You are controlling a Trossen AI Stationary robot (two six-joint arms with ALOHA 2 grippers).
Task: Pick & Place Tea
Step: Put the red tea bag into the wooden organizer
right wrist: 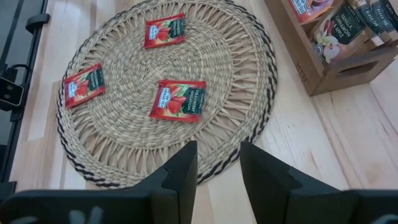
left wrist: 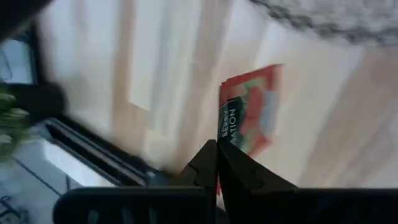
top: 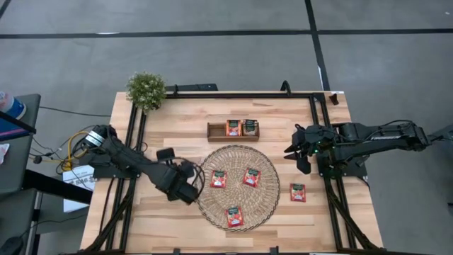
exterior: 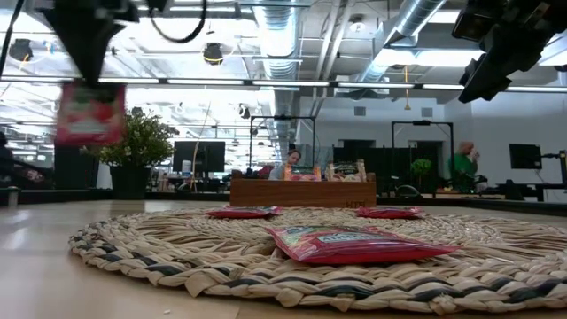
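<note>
L gripper (left wrist: 217, 163) pinched shut on a tea sachet (left wrist: 250, 118), lifted off table beside woven mat (top: 265, 205). Carry step; next needs move to wooden tray (top: 216, 135), then release. R gripper (right wrist: 217, 163) part-open, empty, above table by mat's right edge.

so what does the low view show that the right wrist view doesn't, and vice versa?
Low only: the left gripper raised above the table, shut on a red square tea sachet; a potted green plant; people in the room behind.
Right wrist only: the mat and tray seen from above.
Both: the right gripper, the round woven straw mat with red sachets lying on it, and the brown wooden tray.
</note>
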